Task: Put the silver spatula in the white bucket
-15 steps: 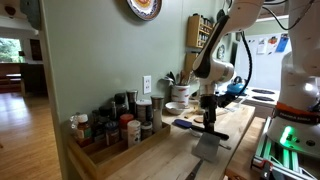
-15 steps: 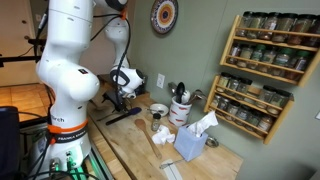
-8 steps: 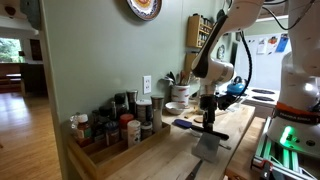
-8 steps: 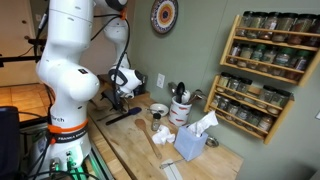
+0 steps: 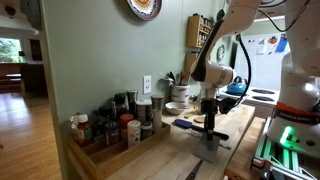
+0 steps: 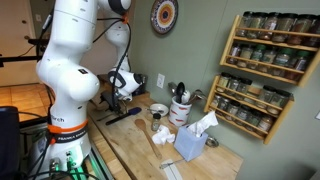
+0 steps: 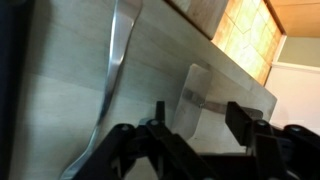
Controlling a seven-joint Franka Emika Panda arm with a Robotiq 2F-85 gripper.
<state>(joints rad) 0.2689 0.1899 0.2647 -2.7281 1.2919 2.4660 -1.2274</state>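
Observation:
The silver spatula [image 7: 196,92] lies flat on the wooden counter, its wide grey blade between and just past my fingers in the wrist view. In an exterior view its blade [image 5: 209,147] shows right under my gripper [image 5: 209,126]. My gripper [image 7: 202,128] is open, with one finger on each side of the blade, and holds nothing. The white bucket [image 6: 181,109] stands upright near the wall with several utensils in it. It also shows in an exterior view [image 5: 179,93], beyond the gripper.
A dark long-handled spatula [image 5: 188,126] lies beside the gripper and also shows in the wrist view [image 7: 115,70]. Spice jars [image 5: 112,125] fill a tray at the wall. A low white bowl [image 6: 158,108], a tissue box [image 6: 193,141] and a wall spice rack [image 6: 265,70] are near.
My gripper has come down slightly toward the silver spatula's blade. Nothing else has moved.

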